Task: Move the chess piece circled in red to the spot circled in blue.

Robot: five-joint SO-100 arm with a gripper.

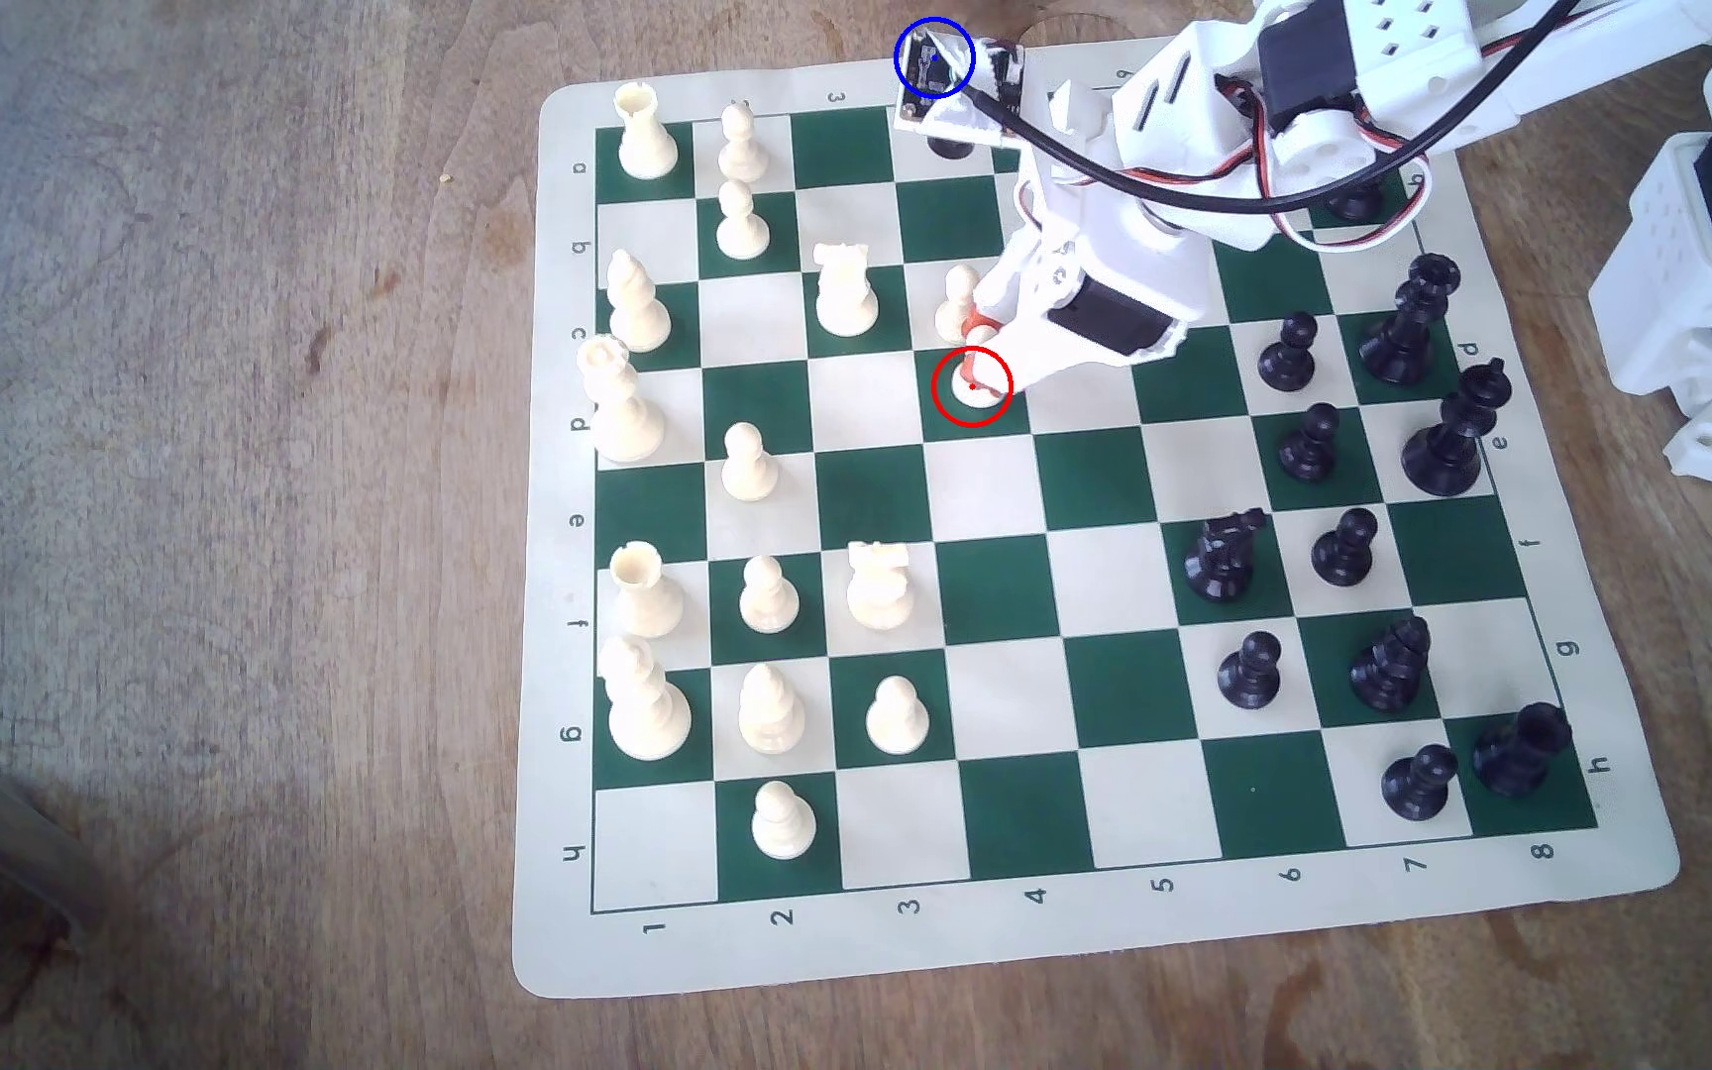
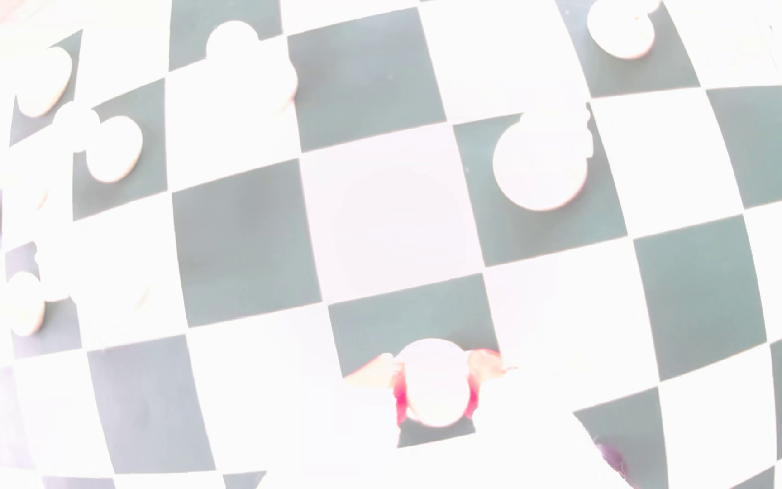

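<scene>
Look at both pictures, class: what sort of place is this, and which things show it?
Probably a hobby or lab tabletop for robot chess: a worn wooden table, a roll-up green-and-cream vinyl chess mat, and a white 3D-printed robot arm whose gripper is at a cream plastic pawn.

Looks like a hobby or home robotics bench rather than a factory floor: worn, stained wooden tabletop (image 1: 214, 514), roll-up vinyl chess mat (image 1: 1068, 926) with green and cream squares laid flat on it, white 3D-printed arm (image 1: 1346, 103) with exposed servo wires (image 1: 1243, 195), small bare circuit board (image 1: 955, 82) mounted on the arm. Daylight-bright, overexposed in the wrist view.
</scene>
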